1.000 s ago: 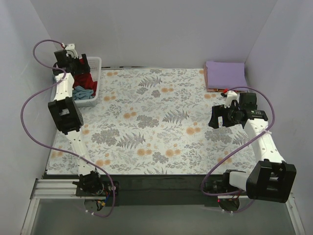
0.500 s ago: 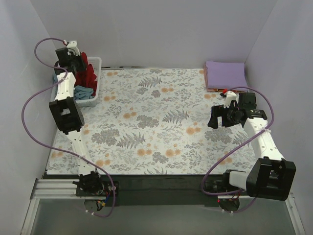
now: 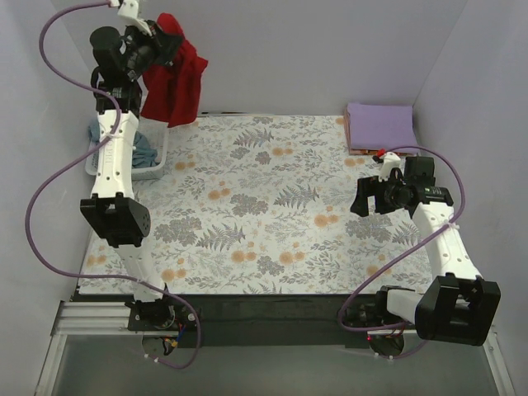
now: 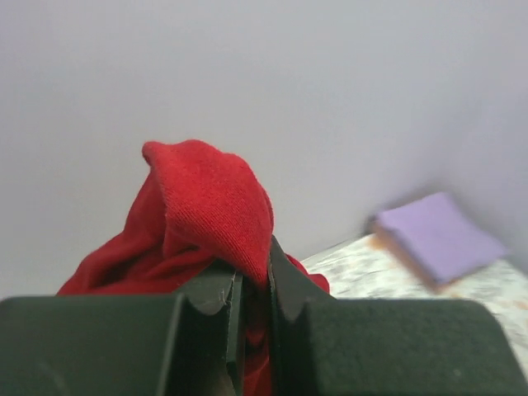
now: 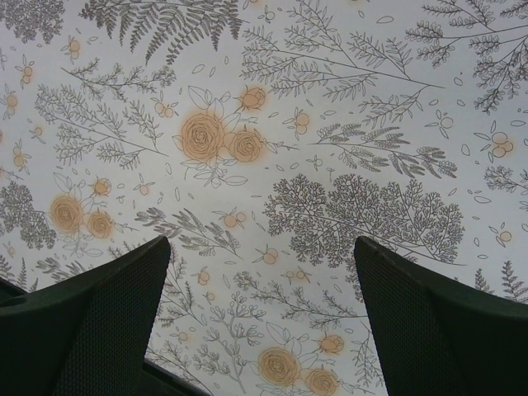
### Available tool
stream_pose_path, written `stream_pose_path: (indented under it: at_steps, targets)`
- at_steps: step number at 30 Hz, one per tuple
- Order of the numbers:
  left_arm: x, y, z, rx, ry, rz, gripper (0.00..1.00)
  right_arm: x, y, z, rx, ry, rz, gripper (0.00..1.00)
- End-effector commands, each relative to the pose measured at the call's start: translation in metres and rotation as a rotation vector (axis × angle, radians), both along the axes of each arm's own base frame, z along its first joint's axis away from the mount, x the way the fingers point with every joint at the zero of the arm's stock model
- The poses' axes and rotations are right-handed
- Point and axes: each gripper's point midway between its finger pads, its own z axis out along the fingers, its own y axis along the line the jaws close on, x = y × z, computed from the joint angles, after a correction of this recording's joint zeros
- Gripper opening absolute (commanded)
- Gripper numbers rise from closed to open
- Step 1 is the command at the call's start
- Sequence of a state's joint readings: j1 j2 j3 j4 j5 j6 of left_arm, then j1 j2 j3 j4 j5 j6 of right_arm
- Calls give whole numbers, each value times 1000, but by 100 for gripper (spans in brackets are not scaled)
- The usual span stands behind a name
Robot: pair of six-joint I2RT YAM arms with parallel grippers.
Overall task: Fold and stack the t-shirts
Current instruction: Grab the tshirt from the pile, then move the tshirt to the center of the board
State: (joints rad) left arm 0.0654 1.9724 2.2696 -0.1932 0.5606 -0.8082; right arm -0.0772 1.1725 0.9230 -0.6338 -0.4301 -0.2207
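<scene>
A deep red t-shirt [image 3: 175, 81] hangs high in the air at the back left, above the table's far corner. My left gripper [image 3: 169, 43] is shut on its top fold; in the left wrist view the red cloth [image 4: 210, 202] bunches above the two closed fingers [image 4: 290, 285]. A pale lavender t-shirt [image 3: 379, 125] lies folded flat at the back right corner, also visible as a blurred patch [image 4: 437, 238]. A blue-grey t-shirt [image 3: 142, 148] lies crumpled in the basket. My right gripper [image 3: 363, 198] hovers open over the floral cloth with nothing between its fingers [image 5: 107, 318].
The white lattice basket [image 3: 158, 161] stands at the back left of the table, partly hidden by my left arm. The floral-print table cloth [image 3: 264, 206] covers the whole table. Grey walls close in the back and both sides.
My left gripper has shut on the red t-shirt in the basket and lifted it high, swinging right so the cloth hangs free. The right arm has barely moved.
</scene>
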Motion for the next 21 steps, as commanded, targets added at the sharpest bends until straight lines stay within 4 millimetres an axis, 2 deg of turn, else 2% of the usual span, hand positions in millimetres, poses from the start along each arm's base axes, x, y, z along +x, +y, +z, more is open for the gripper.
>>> stream_pose_path:
  at_steps: [1,2,4,5,6,7,8,9,10,12,13,14,15,16,17,18,19,21]
  targets:
    - [-71,-80,80,-55,-157,-223,0,2,4,16,10,-64,20,98]
    - [-81,-87,91,-99,-156,-245,0,1,3,16,5,-68,17,98]
    - [-90,-97,93,-182,-111,-296,0,0,2,17,3,-74,14,98]
    - [-102,-103,95,-255,-52,-351,0,-1,2,17,-1,-78,11,98]
    - [-108,-107,89,-283,-8,-388,0,0,1,18,-3,-86,10,98]
    - [-116,-117,70,-288,43,-470,0,-1,0,18,-6,-85,5,98]
    - [-124,-121,59,-320,92,-515,0,-1,0,20,-7,-92,5,98]
    - [-154,-125,68,-377,121,-577,0,-2,0,21,-5,-93,7,98]
    - [-158,-130,34,-404,164,-636,0,-2,0,22,-5,-98,11,98]
    - [-196,-139,14,-393,259,-777,0,-4,0,26,-2,-109,20,98]
    - [-209,-137,-17,-390,341,-791,2,-5,0,27,-4,-114,28,98]
    - [-227,-135,-36,-343,401,-844,17,-6,1,28,-3,-116,37,98]
    - [-223,-116,-59,-348,449,-790,62,-7,1,28,-5,-114,42,98]
    - [-223,-97,-93,-366,565,-691,77,-7,1,27,-5,-111,46,98]
    - [-219,-79,-147,-394,672,-602,83,-7,2,25,-7,-106,56,98]
    - [-215,-45,-176,-401,703,-500,83,-8,2,24,-6,-97,62,98]
    - [-222,-28,-221,-283,729,-441,84,-7,3,25,-7,-98,75,98]
    - [-214,9,-277,-157,842,-223,84,-8,4,18,-8,-68,108,98]
